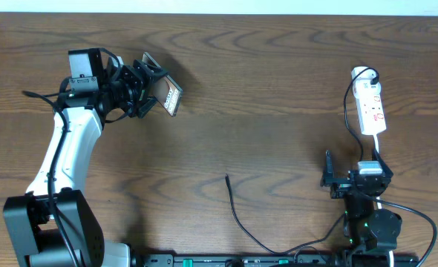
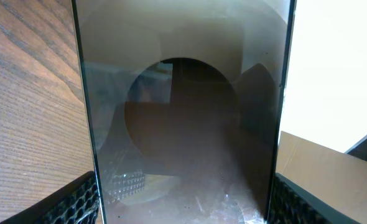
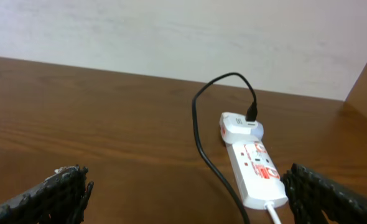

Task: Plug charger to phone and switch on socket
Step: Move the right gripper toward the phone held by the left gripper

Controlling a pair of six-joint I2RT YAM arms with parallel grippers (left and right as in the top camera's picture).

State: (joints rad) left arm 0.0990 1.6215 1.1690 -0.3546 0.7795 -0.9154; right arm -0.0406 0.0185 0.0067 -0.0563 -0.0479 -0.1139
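The left claw (image 1: 148,87) is closed on the phone (image 1: 171,95), holding it by its long edges, tilted and raised off the counter (image 1: 278,44). In the left wrist view the phone's glossy dark face fills the space between the two fingers (image 2: 78,199), reflecting a round dark shape. The counter's wood grain shows past the left finger.

The right claw (image 3: 186,186) is spread wide with nothing between its fingers, and a black cable and a white cord run below it. The socket (image 3: 255,165) lies flat on the counter ahead of this claw, nearer its right finger and apart from it. A white adapter (image 3: 239,126) sits in the socket's far end. A white cord (image 3: 274,214) leaves the near end, toward the claw.

The charger (image 1: 237,219) runs as a thin black cable from the adapter, arcs up, then comes back past the socket's left side toward the claw. Its free tip (image 1: 228,178) rests on the counter, off to the right claw's left and well apart from both claws. Whether the socket's switch is on cannot be told.
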